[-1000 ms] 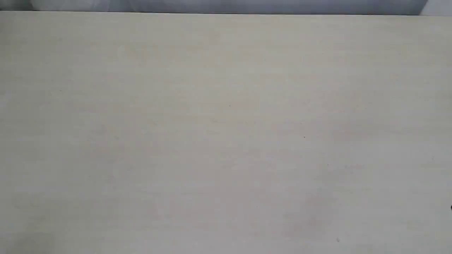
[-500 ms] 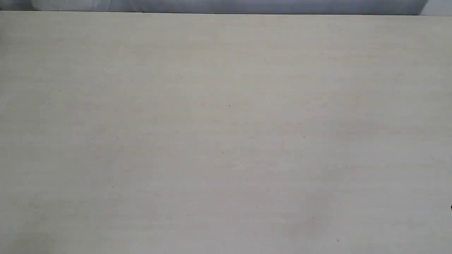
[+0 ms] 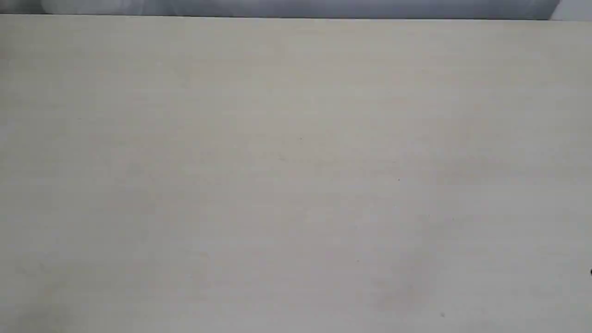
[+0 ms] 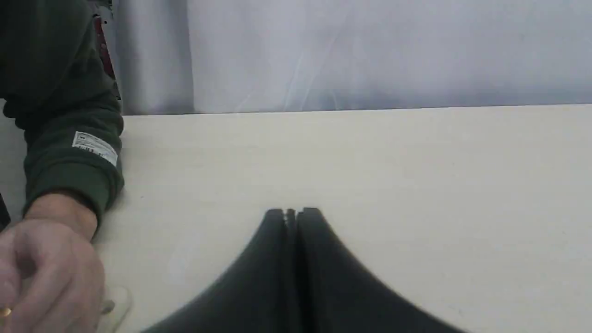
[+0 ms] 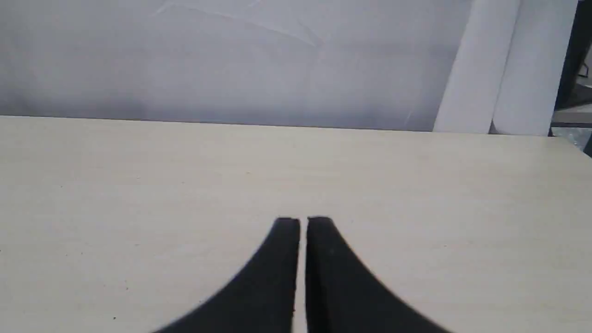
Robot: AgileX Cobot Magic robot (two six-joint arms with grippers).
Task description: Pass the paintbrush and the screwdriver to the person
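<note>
The person's bare hand [image 4: 44, 273] rests on the table in the left wrist view, its forearm in a dark green sleeve [image 4: 64, 138] with a small light patch. A pale blurred object [image 4: 118, 303] pokes out from under the hand, and I cannot tell what it is. Neither the paintbrush nor the screwdriver shows clearly in any view. My left gripper [image 4: 292, 212] is shut and empty. My right gripper [image 5: 303, 221] is shut with only a thin slit between its fingers, holding nothing. The exterior view shows neither gripper.
The pale beige table [image 3: 296, 166] fills the exterior view, its far edge against a grey-white backdrop [image 5: 231, 60]. A white post [image 5: 504, 69] stands behind the table's far corner in the right wrist view. A tiny dark speck [image 3: 590, 273] sits at the exterior view's right edge.
</note>
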